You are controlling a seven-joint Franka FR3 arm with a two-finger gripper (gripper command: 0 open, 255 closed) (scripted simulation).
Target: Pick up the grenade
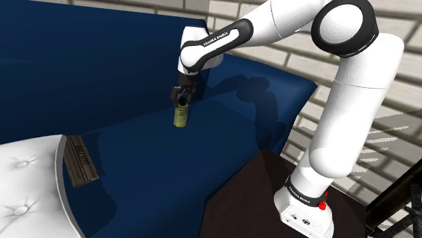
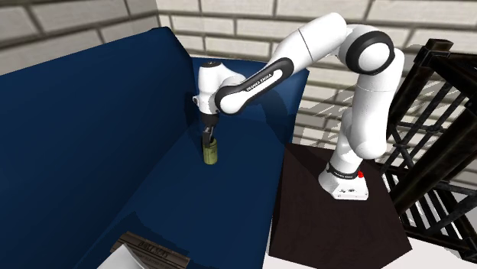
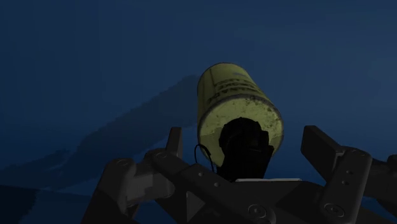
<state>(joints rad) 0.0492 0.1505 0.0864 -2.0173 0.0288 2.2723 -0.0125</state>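
The gripper (image 1: 180,100) hangs over the upright olive grenade (image 1: 180,118) on the blue sofa (image 1: 142,162), jaws released, fingers (image 3: 321,149) either side of its black top, not touching.

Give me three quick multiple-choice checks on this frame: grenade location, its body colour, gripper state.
1. Where is the grenade?
A. On the blue sofa seat
B. On a shelf
C. On a table

2. What colour is its body?
A. Red
B. White
C. Olive-yellow

3. What state is the gripper in?
A. Shut on the grenade's body
B. Open, fingers apart on either side of the black top
C. Shut on nothing, fingers meeting

Answers:
1. A: both exterior views show it upright on the seat, below the gripper.
2. C: the wrist view shows a yellowish-olive can.
3. B: the wrist view shows gaps between each finger and the top.
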